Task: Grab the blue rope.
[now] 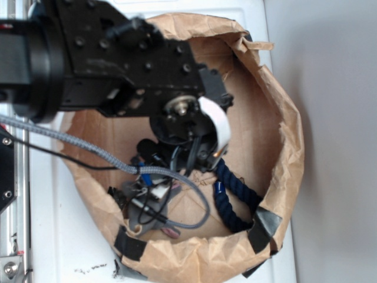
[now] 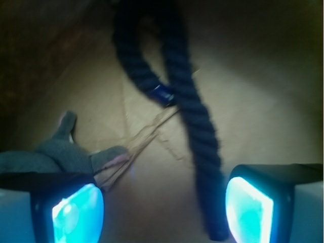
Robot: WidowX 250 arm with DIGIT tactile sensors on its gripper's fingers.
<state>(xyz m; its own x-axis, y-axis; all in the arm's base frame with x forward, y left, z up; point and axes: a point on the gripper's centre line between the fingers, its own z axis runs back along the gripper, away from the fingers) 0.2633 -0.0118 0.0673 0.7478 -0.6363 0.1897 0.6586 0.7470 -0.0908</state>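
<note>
Two lit pads of the pincer (image 2: pixel 164 207) are seen apart, closed on nothing. The blue rope (image 2: pixel 195 116) is laid on the floor of the paper bag (image 1: pixel 283 106), between the pads but nearer the right one. If closed here, the grey plush toy (image 2: pixel 66 152) beside the left pad could be snagged.

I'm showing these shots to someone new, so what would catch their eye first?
Probably the crumpled brown paper bag filling the exterior view, with the black robot arm reaching down into it. Next, the blue rope lying looped on the bag floor, running down close to the right glowing pad of the open gripper in the wrist view. A grey braided cable also sweeps across the bag.
</note>
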